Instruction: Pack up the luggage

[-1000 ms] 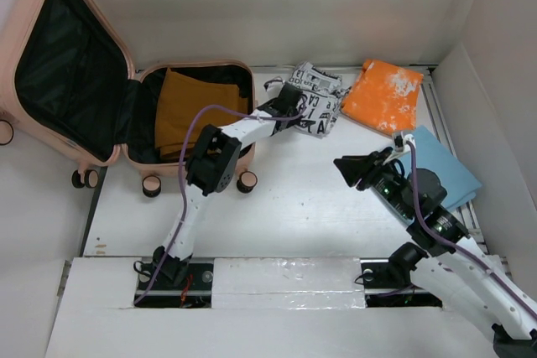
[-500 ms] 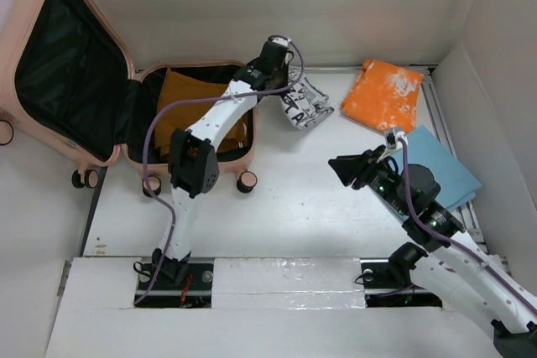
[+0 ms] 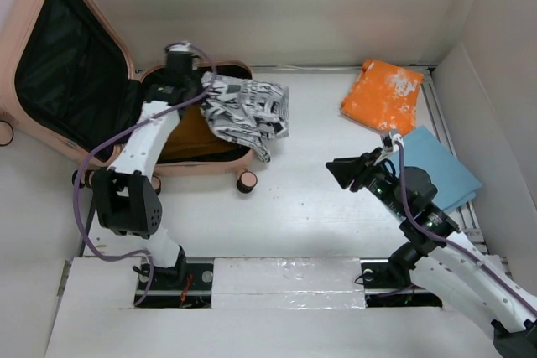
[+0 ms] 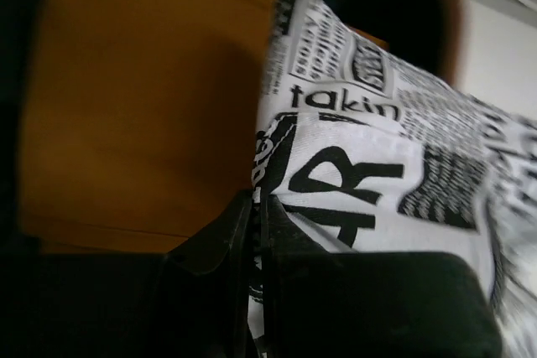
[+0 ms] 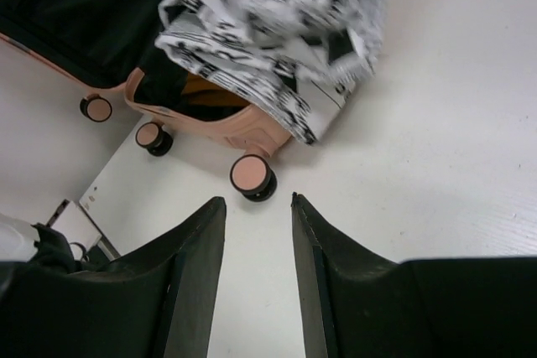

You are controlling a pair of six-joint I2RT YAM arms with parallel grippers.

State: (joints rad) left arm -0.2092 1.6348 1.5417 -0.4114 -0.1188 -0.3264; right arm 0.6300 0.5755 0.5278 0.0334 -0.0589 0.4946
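Trainee: Luggage position relative to the hands, please?

Operator: Top view. The luggage (image 3: 201, 163) lies open at the far left of the table (image 3: 310, 207), with its lid tipped back to the left and the black lining exposed. My left gripper (image 3: 204, 90) hangs over the far middle of the base. Its fingers are pressed together on a fold of the newsprint-pattern cloth (image 3: 247, 111). That cloth drapes across the right rim of the base, partly over the mustard garment (image 3: 186, 136) inside. My right gripper (image 3: 337, 170) is well apart from the case, over bare table to the right, with its fingers spread and nothing between them.

Trainee: What is hidden or hard to read?

Operator: The lid runs off the left edge of the frame. My left wrist view is blurred, so I cannot tell how much fabric is caught. The cloth hides the right wall of the base. In the right wrist view only the front wall and wheels (image 5: 252, 177) show beneath it. The cloth's lower edge probably hangs free of the table.
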